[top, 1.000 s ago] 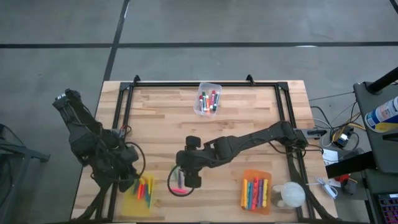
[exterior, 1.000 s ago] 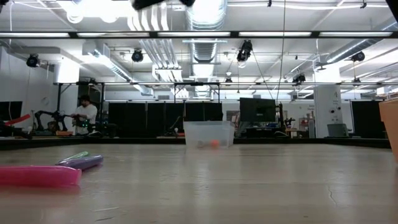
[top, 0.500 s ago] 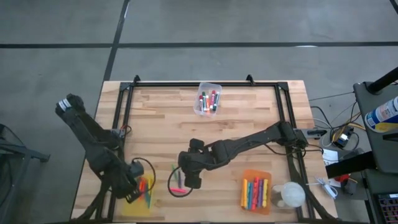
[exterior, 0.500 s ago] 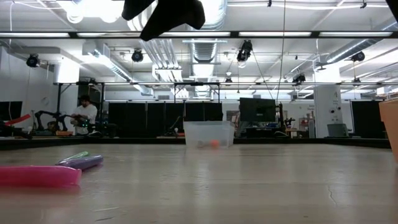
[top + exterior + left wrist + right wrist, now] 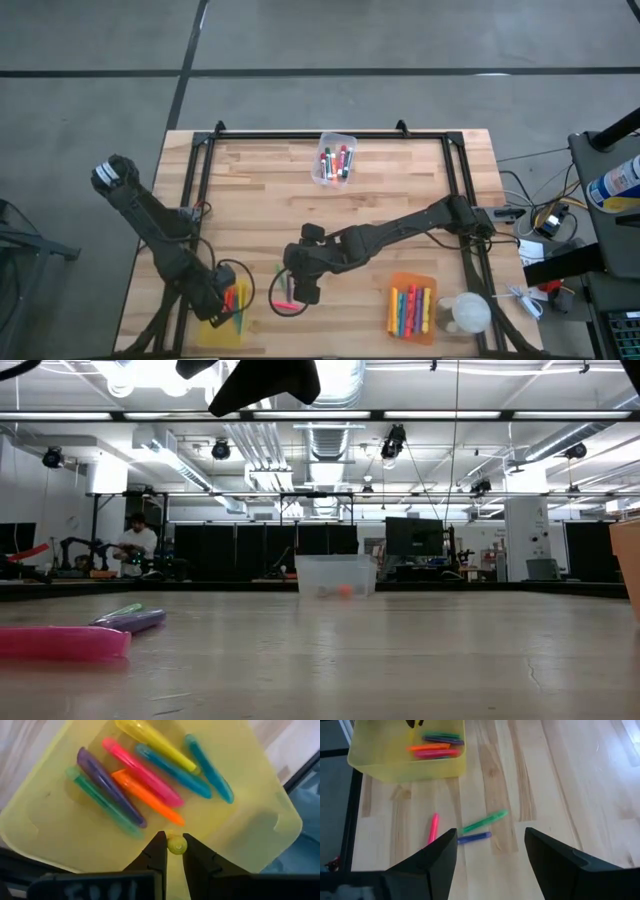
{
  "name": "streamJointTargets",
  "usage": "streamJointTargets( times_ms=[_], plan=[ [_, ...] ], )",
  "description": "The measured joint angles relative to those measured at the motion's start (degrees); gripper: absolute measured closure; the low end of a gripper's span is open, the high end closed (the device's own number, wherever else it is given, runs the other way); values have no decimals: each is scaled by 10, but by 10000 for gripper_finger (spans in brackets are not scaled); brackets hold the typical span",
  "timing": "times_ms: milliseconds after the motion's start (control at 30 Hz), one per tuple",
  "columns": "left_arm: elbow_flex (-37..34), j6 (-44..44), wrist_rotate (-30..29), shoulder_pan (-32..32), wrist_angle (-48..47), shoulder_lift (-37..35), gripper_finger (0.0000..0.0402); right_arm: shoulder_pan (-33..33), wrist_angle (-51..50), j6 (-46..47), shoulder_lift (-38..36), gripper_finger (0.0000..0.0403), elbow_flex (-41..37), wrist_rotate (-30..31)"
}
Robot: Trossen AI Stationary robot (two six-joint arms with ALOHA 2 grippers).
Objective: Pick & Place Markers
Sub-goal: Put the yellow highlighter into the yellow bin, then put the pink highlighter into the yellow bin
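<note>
Since 1.0 s ago, left arm has extended: in the high view its hand (image 5: 222, 303) now sits lower left of frame over the yellow bin (image 5: 222, 325), arm stretched in a straighter line than before. Right arm nearly unchanged.

Left hand (image 5: 171, 851): fingers close together, clamped on a yellow marker (image 5: 175, 844) seen end-on, held above the yellow bin (image 5: 260, 815). Bin already holds loose markers: purple (image 5: 107, 785), green (image 5: 92, 795), orange (image 5: 145, 796), pink (image 5: 140, 770), yellow (image 5: 152, 741), two blue (image 5: 210, 762).

Right hand (image 5: 305, 291): lower centre of high view, above the wooden surface (image 5: 400, 180). Fingers (image 5: 432, 860) wide apart, nothing between them. Beneath it on the surface lie three markers: pink (image 5: 434, 828), green (image 5: 484, 821), purple (image 5: 474, 838); green and purple nearly touching, pink just beside.

Other containers: clear bin (image 5: 335, 160) with markers at upper centre; orange bin (image 5: 412, 308) with markers at lower right.

Low view: pink marker (image 5: 60, 642) at lower left of frame.
</note>
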Motion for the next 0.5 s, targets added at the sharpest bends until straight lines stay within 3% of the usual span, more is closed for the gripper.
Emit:
streamJointTargets(
  times_ms=[333,500],
  plan=[
    [-7,-24,-31,0,23,-14,316,0,7,1,0,179,-3,0],
    [-7,-27,-16,0,26,-18,291,0,8,3,0,179,-8,-1]
  ],
)
